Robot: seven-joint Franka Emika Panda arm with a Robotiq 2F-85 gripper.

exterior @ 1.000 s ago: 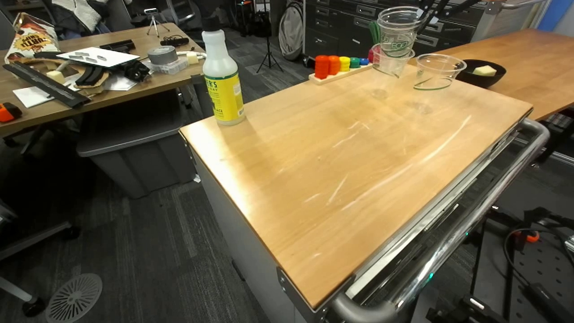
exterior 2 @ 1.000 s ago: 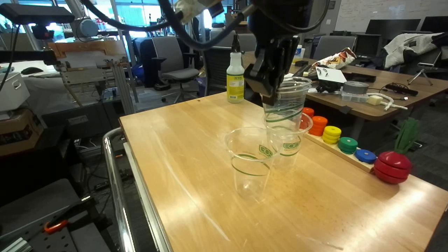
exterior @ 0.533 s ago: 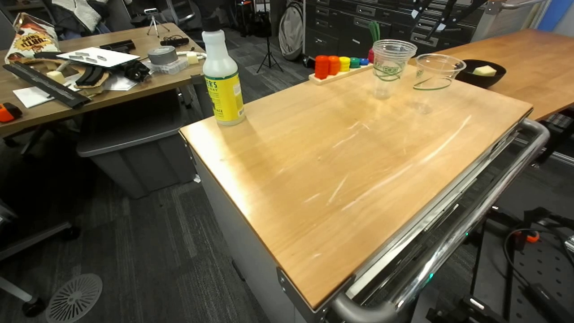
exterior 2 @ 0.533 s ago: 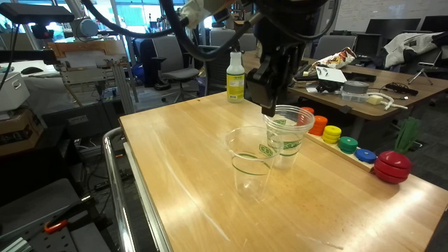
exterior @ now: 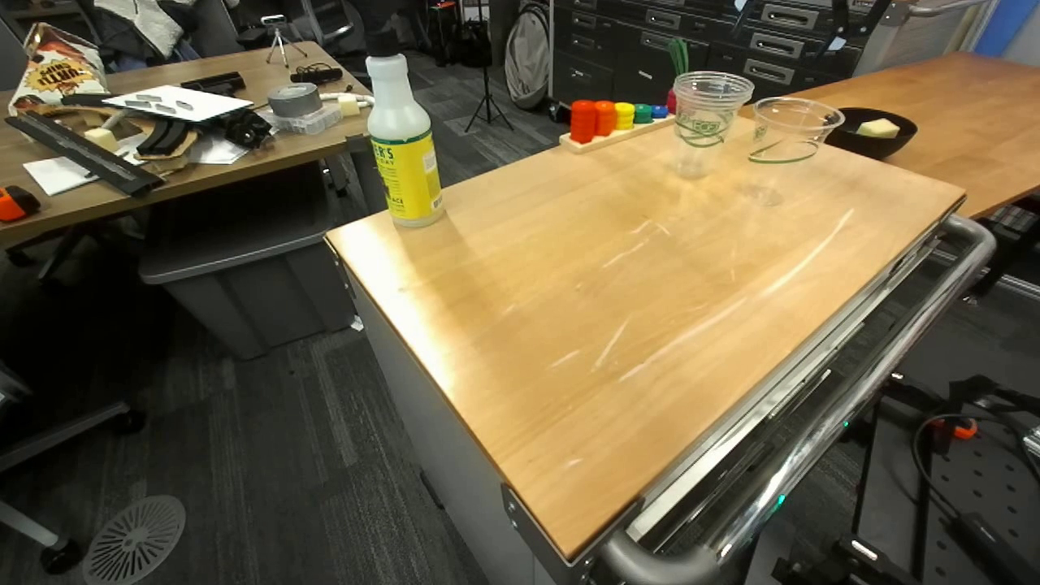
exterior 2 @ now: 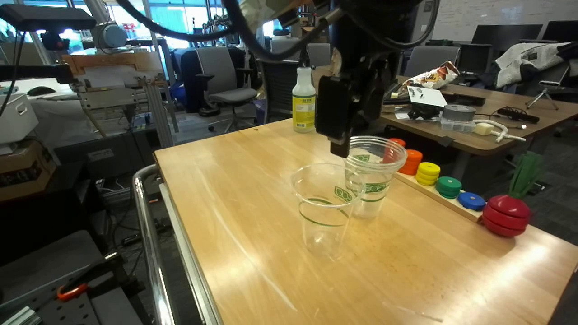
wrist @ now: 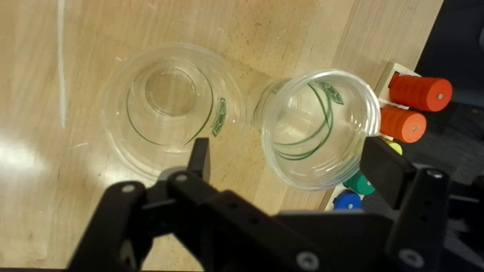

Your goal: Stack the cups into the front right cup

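A stack of nested clear cups [exterior 2: 372,185] stands upright on the wooden table, its rims close together; it also shows in the other views, as the nested cups [exterior: 712,122] and the stack [wrist: 321,128]. One single clear cup [exterior 2: 325,216] is upright beside it, seen also as the lone cup [wrist: 219,117] and the lone cup [exterior: 784,134]. Which is the front right cup I cannot tell. My gripper [wrist: 289,155] is open above the stack, fingers wide apart with nothing gripped. One fingertip [exterior 2: 341,145] overlaps the stack's near rim in an exterior view; contact cannot be told.
A black-topped bottle with a yellow-green label [exterior: 410,154] stands by a table corner. Behind the stack lie a wooden peg board with coloured rings [exterior 2: 426,174] and a red toy vegetable [exterior 2: 505,215]. A black bowl [exterior: 873,142] is past the single cup. A metal rail [exterior: 662,567] borders the table.
A second ago my gripper held cup rims above the lower cup. The held cups came down into it, and the jaws have since opened and let go. The single cup stayed put.
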